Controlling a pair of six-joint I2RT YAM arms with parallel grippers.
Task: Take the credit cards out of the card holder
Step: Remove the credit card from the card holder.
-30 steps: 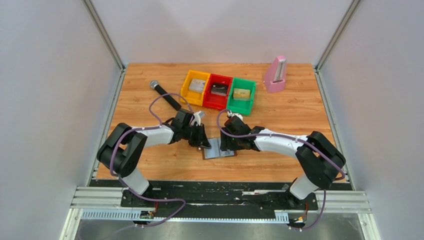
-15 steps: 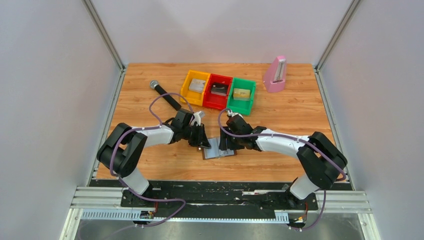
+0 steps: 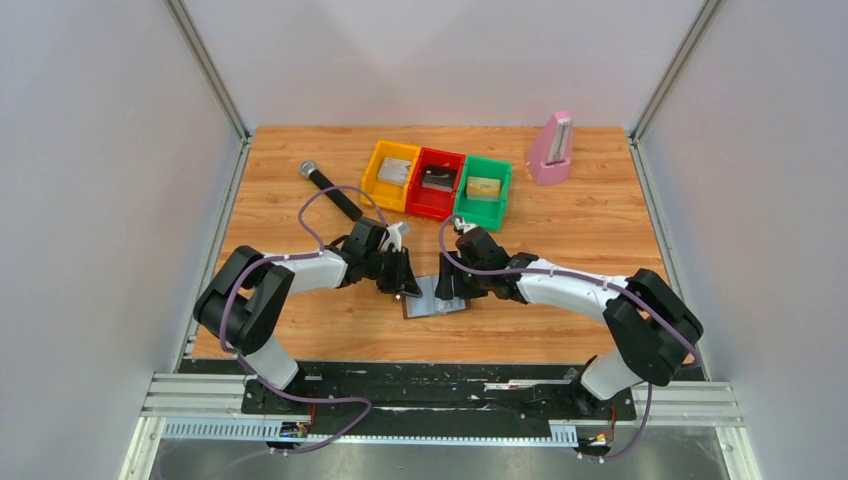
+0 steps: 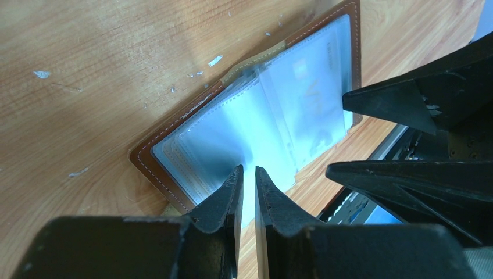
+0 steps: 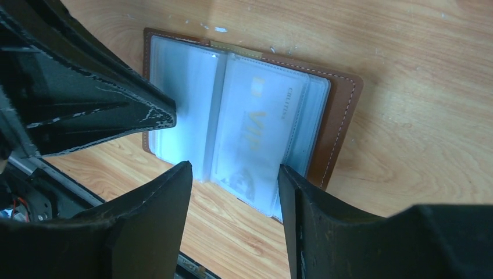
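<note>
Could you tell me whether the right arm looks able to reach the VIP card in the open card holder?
Probably yes: the right tool hovers open over the VIP card with nothing between, though a clear sleeve covers it.

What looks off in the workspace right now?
Nothing is spilled or damaged. The card holder lies open and slightly askew on the tabletop, its clear sleeves fanned loose, with a VIP card still inside. Small white chips mark the wood.

Wooden table (image 3: 590,235), card holder (image 3: 427,297), bins (image 3: 428,208), microphone (image 3: 328,188), pink metronome (image 3: 552,150)
</note>
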